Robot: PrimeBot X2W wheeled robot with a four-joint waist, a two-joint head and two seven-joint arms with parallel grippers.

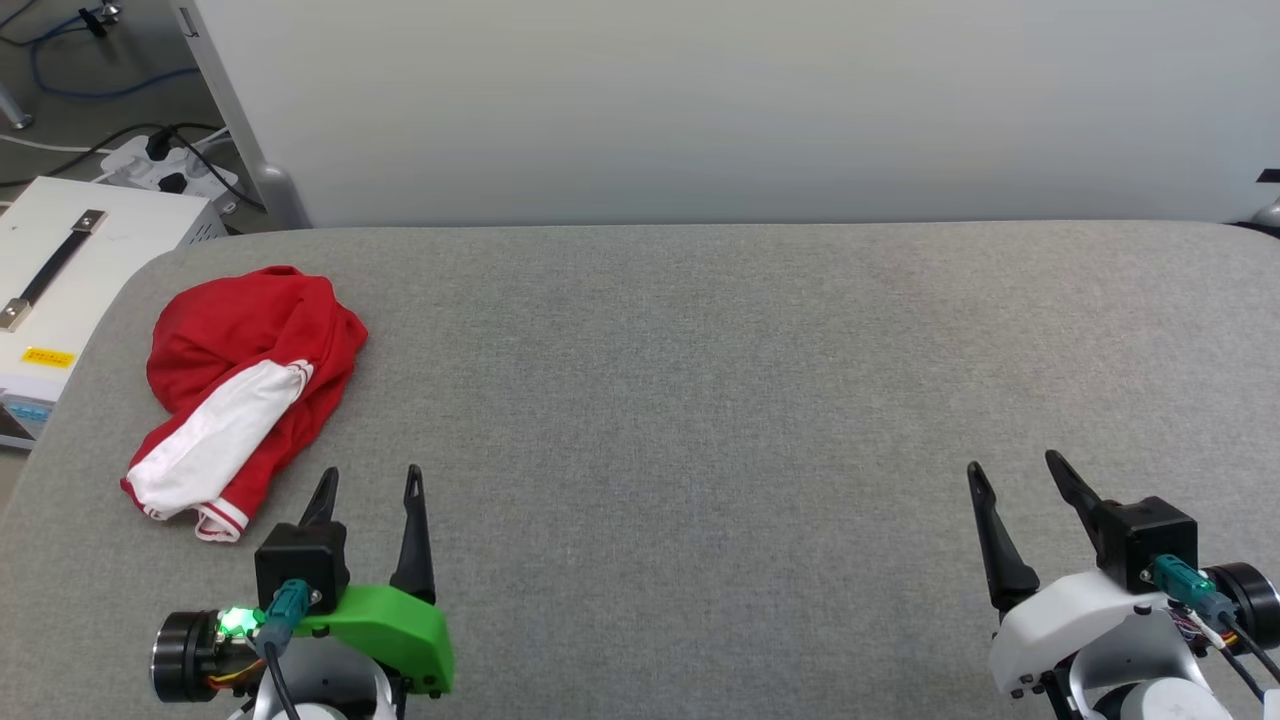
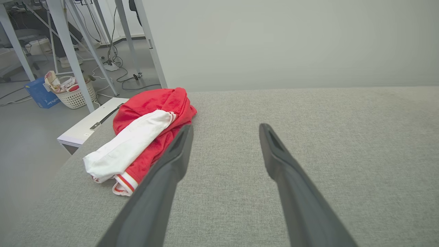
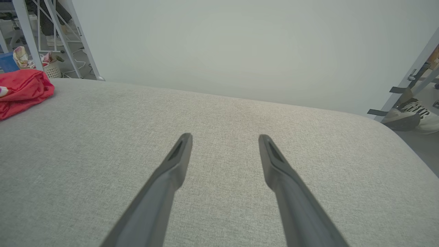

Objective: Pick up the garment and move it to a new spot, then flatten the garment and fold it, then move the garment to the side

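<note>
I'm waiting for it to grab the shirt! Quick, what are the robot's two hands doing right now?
Left gripper: open, holding nothing, beside the crumpled red garment.
Right gripper: open, holding nothing, over the bare grey table.

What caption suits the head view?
Crumpled red garment on the grey table, just ahead of the open left gripper; right gripper open, apart.

No wording can be read. At the far left, a yellow sticker (image 1: 47, 357) on the white case (image 1: 90, 270) carries print too small to make out. White lettering on the blue box (image 2: 39, 91) on the floor is blurred
</note>
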